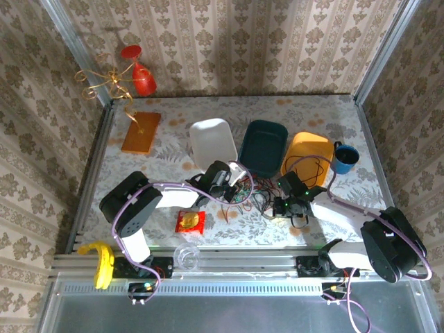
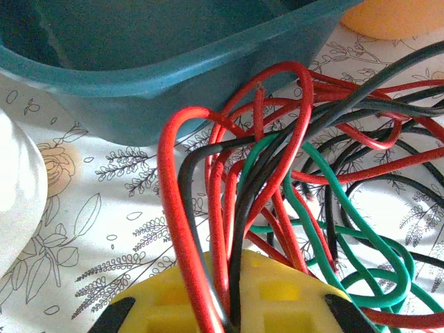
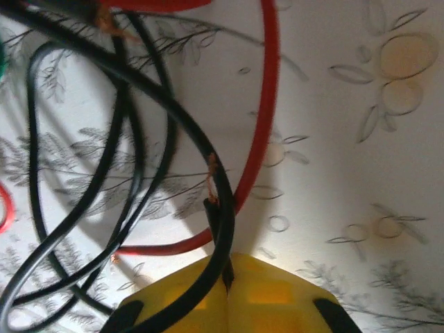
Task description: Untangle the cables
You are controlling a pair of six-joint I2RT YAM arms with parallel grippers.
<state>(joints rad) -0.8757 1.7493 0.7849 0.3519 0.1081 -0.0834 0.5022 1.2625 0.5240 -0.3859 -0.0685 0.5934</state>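
Thin red, black and green cables [image 2: 277, 180] lay knotted on the near side of the teal plastic tub [image 2: 139, 69], left gripper [image 2: 229, 316] pinching red-and-black strands, right gripper [image 3: 226, 277] pinching one black strand, untangling seemingly barely started.

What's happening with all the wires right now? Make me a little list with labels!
left gripper: shut on red cable and a black one beside it
right gripper: shut on black cable
green cable: woven through the tangle, looping near the table
tangle place: in front of the teal tub
untangled yet: no, red, black and green cross each other
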